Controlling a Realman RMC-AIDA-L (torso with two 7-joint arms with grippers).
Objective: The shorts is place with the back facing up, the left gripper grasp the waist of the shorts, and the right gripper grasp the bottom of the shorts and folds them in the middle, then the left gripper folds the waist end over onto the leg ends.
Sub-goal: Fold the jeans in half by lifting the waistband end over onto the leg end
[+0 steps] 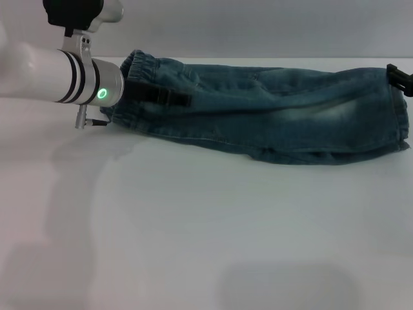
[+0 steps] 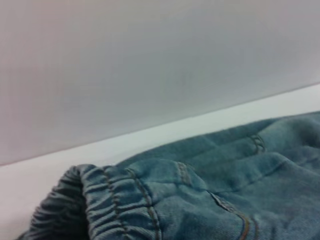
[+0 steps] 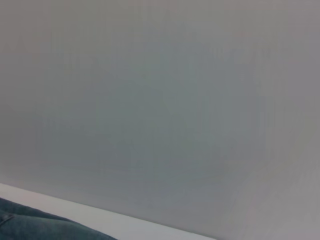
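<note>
The denim shorts (image 1: 277, 110) lie folded lengthwise in a long band across the far part of the white table (image 1: 193, 226). The gathered waist (image 1: 139, 68) is at the left end, and the leg ends (image 1: 397, 123) are at the right. My left gripper (image 1: 184, 100), on the silver-white arm with the green ring light, reaches in over the waist. Its black upper finger lies flat on the denim, clamped on that end. In the left wrist view, the waist's elastic ruffles (image 2: 100, 205) are very close. Only a black corner of my right gripper (image 1: 399, 79) shows, at the leg ends.
A plain pale wall stands behind the table's far edge (image 1: 271, 59). The right wrist view holds mostly wall, with a strip of table and a corner of denim (image 3: 30, 227).
</note>
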